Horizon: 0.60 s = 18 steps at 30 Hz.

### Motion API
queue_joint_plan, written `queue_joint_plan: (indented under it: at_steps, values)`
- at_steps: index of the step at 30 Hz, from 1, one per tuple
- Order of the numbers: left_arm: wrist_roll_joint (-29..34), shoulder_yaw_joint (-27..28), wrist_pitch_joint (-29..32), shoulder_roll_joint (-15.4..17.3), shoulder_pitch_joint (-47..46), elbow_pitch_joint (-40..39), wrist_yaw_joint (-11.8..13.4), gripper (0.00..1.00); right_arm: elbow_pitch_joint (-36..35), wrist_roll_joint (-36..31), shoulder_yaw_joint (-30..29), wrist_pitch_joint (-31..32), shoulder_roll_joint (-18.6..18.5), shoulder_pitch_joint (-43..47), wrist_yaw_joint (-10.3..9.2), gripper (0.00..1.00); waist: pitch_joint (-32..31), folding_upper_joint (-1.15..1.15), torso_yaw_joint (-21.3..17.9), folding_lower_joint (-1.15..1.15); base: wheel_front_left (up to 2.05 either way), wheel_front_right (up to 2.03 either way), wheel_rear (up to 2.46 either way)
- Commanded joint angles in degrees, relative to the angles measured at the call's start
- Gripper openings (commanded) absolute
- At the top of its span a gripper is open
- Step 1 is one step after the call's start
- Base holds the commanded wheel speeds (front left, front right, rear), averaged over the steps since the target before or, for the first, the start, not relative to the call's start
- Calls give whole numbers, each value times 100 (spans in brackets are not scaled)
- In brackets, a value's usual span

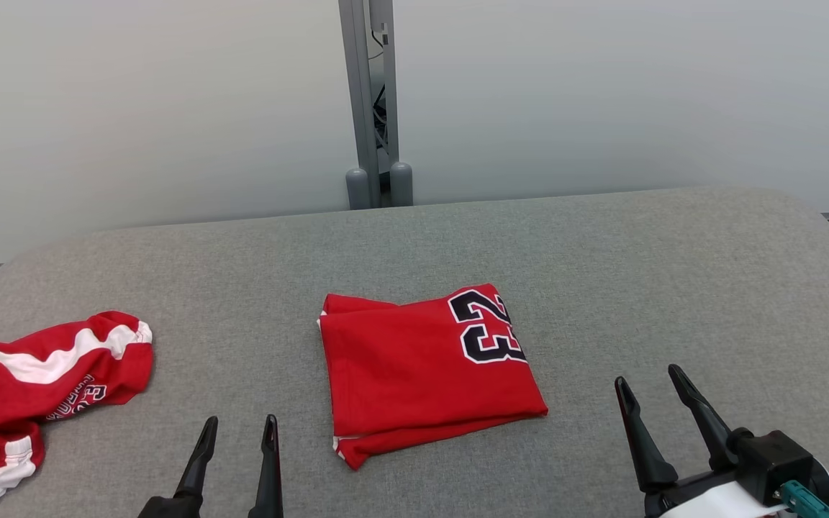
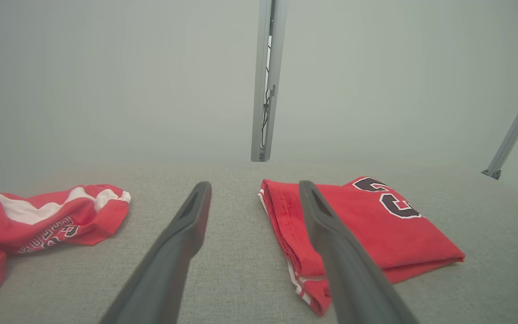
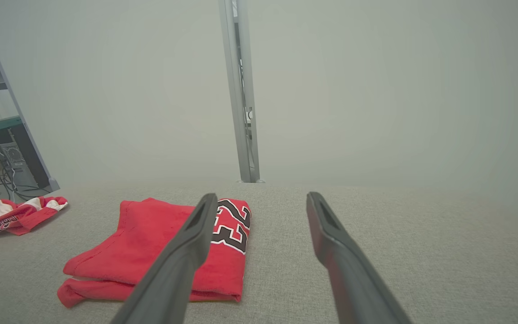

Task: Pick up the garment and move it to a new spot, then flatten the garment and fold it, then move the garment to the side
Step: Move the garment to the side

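Grey fabric covers the tabletop [image 1: 601, 244], where the folded red garment [image 1: 422, 367] lies at the centre. At the near edge the left hand [image 1: 241, 420] and right hand [image 1: 646, 375] hover, fingers spread, holding nothing, flanking it. Bare cloth stretches rightward, and a crumpled red jersey [image 1: 40, 381] sits far left.

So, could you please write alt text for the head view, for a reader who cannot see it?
A folded red fabric jersey numbered 23 in black lies mid-way on a grey fabric-covered table, with a crumpled red-and-white garment at the left edge. The left end effector and right end effector flank the jersey at the bottom, both open and empty.
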Motion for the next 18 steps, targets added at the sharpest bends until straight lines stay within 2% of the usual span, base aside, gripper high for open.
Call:
queue_joint_plan:
  at_steps: [1, 6, 11, 15, 18]
  values:
    - [51, 11, -23, 23, 9, 14, -11, 100, 7, -24, -33, -3, -16, 34, 0, 100, 1, 0, 16, 0, 0, 0, 0]
    - [65, -18, -23, 23, -16, 33, -32, 100, 156, 83, 24, -2, -45, -89, 0, 100, 29, 0, 65, 0, 0, 0, 0]
    - [98, -84, -23, 22, -94, 51, -54, 100, 740, 399, 235, -3, -167, -434, 0, 100, 94, 0, 181, 0, 0, 0, 0]
    - [110, -153, -23, 24, -149, 64, -98, 100, 1381, 1112, 513, -3, -189, -922, 0, 100, 189, 0, 349, 0, 0, 0, 0]
    - [153, -208, -23, 23, -230, 99, -146, 100, 1905, 2187, 907, 40, -169, -1302, 0, 100, 292, 0, 545, 0, 0, 0, 0]
